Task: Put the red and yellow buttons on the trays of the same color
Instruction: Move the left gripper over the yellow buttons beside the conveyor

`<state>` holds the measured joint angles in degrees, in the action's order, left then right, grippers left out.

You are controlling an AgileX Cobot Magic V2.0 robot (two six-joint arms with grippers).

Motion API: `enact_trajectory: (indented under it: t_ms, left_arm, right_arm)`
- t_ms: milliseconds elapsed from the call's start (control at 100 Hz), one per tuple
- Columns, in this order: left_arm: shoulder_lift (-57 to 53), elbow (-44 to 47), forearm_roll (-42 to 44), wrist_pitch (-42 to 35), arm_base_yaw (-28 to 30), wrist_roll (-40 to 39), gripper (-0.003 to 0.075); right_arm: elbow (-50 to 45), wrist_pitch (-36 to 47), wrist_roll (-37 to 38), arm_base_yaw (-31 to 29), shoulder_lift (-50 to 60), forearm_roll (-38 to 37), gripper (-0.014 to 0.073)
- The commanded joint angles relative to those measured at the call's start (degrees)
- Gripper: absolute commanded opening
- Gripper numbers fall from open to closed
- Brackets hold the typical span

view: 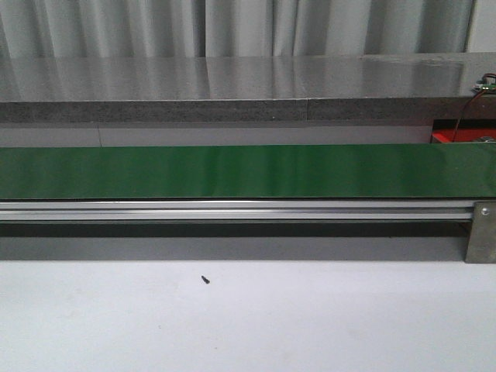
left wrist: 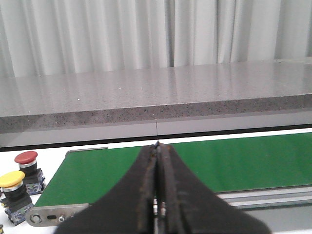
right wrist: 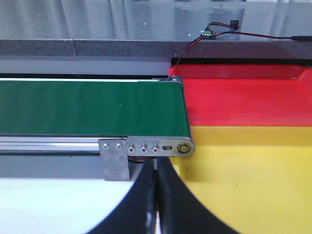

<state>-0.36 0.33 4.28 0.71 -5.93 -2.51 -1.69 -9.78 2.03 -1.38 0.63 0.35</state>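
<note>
While front view shows only green belt [view: 248, 171], buttons appear in left wrist view alone: red button [left wrist: 27, 163] and yellow button [left wrist: 13, 187] upright off belt's end, bases partly cut off. Red tray [right wrist: 243, 100], yellow tray [right wrist: 243, 180] beside belt's opposite end. Left gripper [left wrist: 157, 195] closed, empty; right gripper [right wrist: 156, 200] likewise.

A green belt [view: 248, 171] is stretched across the front view from nine to three o'clock, carried on a rail [view: 232, 210] of pale metal. A grey counter [view: 232, 89] is set behind it at twelve, backed by curtains [view: 232, 27]. A small dark screw [view: 205, 280] is seen on the table [view: 248, 325] at six. A wired board [right wrist: 208, 33] is laid on the counter.
</note>
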Motion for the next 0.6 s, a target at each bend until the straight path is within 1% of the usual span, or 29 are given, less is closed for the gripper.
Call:
enact_trajectory:
  t_ms: [0, 240, 390, 460, 590]
  left_arm:
    - [-1.9, 2.4, -0.1, -4.6, -0.2, -0.3, -0.0020]
    - [-1.9, 2.2, 0.1, -4.8, -0.2, -0.3, -0.0020]
    - [-1.8, -0.4, -0.4, -3.7, -0.2, -0.3, -0.0020]
    - [-0.7, -3.8, -1.0, 0.7, -0.2, -0.3, -0.0020]
    - [4.3, -12.2, -1.1, 12.5, -0.2, -0.3, -0.0020]
  right_arm:
    - [1.1, 4.9, -0.2, 0.1, 1.0, 0.0, -0.0069]
    - [1.1, 4.9, -0.2, 0.1, 1.0, 0.0, -0.0069]
    - [1.1, 4.9, -0.2, 0.1, 1.0, 0.0, -0.0069]
    - [1.1, 4.9, -0.2, 0.1, 1.0, 0.0, -0.0069]
    - [1.1, 4.9, -0.2, 0.1, 1.0, 0.0, -0.0069]
